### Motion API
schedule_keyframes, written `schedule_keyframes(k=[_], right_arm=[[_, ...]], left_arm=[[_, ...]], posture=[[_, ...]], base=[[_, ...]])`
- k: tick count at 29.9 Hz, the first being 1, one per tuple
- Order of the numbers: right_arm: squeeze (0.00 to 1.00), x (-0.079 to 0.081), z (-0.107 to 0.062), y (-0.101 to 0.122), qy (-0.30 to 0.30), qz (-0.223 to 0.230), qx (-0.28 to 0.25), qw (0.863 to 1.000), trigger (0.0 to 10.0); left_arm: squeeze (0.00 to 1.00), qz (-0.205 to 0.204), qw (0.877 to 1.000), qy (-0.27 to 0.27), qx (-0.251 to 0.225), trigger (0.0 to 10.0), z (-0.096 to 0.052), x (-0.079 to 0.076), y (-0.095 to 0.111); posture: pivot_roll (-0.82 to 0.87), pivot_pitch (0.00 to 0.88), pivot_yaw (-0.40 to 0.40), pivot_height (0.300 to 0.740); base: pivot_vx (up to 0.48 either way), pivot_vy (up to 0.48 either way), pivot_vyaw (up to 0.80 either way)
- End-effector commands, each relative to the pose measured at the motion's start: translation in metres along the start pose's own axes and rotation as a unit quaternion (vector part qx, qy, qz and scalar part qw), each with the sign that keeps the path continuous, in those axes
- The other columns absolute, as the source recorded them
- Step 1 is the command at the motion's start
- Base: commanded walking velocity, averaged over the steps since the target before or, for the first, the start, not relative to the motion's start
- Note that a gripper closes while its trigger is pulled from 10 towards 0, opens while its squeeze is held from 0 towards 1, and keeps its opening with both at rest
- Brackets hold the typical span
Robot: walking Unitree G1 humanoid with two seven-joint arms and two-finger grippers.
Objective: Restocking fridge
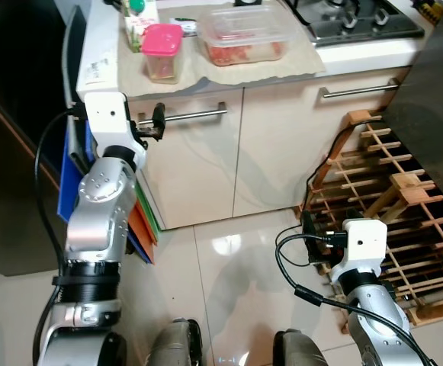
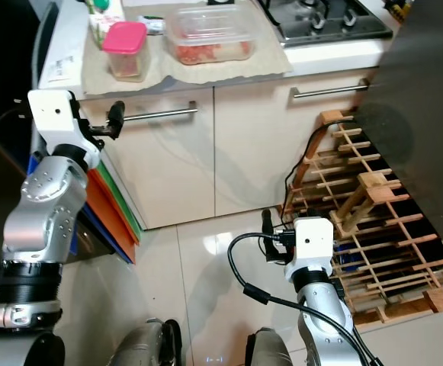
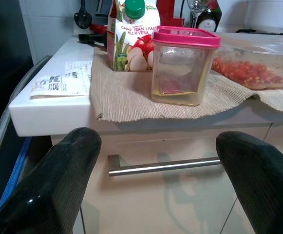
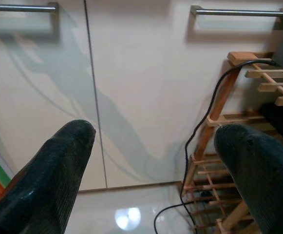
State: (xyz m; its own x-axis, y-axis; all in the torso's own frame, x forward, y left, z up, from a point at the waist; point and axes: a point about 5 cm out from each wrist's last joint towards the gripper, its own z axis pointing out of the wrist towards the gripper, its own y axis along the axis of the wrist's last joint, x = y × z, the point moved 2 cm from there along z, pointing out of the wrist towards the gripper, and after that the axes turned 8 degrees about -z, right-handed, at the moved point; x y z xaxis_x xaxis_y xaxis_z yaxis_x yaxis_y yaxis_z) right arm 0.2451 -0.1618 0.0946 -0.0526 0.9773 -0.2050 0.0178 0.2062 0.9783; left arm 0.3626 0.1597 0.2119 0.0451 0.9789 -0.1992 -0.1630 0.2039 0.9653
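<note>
1. Your left gripper (image 3: 156, 180) is raised in front of the counter edge, its fingers spread apart and holding nothing; it points at the pink-lidded container (image 3: 182, 66), which stands well ahead of it.
2. That container sits on the woven mat (image 3: 126, 92) on the counter (image 1: 99, 65), just beside the juice carton (image 3: 131, 36) and near the large clear tub (image 1: 244, 34) of red food.
3. Judge the container as light: it looks nearly empty, with only a little liquid at the bottom. Its clear plastic walls are stiff but smooth, so they may slip.
4. Take hold across the two flat side walls at mid-height, below the lid rim, and keep it upright so the liquid stays put. Do not lift by the lid; you cannot tell how firmly it is seated.
5. Your right gripper (image 4: 153, 170) hangs low beside the wooden rack (image 1: 389, 198), facing the cabinet doors (image 4: 141, 73), fingers apart and empty.
</note>
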Motion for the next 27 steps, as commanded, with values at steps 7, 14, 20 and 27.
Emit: schedule_keyframes(k=[7,14,20,27], right_arm=[[0.00,0.003,0.000,0.005,-0.005,-0.005,-0.013,1.000,10.0],[0.00,-0.015,0.008,0.052,-0.068,-0.002,-0.088,0.994,10.0],[0.00,-0.010,-0.003,0.084,-0.046,-0.038,-0.134,0.989,10.0],[0.00,-0.019,0.001,0.089,-0.049,-0.039,-0.137,0.989,10.0]], left_arm=[[0.00,-0.005,1.000,0.001,0.014,10.0,0.011,-0.011,-0.011],[0.00,0.054,0.996,-0.061,0.037,10.0,-0.037,0.003,-0.025],[0.00,0.118,0.986,-0.090,0.073,10.0,-0.098,0.029,-0.048],[0.00,0.090,0.993,-0.072,-0.017,10.0,-0.085,0.001,-0.007]], posture=[[-0.08,0.145,0.059,0.710],[-0.05,0.128,0.067,0.710],[-0.03,0.116,0.044,0.710],[-0.02,0.079,0.001,0.710]], base=[[0.000,0.000,0.00],[0.000,0.000,0.00],[0.000,0.000,0.00],[0.000,0.000,0.00]])
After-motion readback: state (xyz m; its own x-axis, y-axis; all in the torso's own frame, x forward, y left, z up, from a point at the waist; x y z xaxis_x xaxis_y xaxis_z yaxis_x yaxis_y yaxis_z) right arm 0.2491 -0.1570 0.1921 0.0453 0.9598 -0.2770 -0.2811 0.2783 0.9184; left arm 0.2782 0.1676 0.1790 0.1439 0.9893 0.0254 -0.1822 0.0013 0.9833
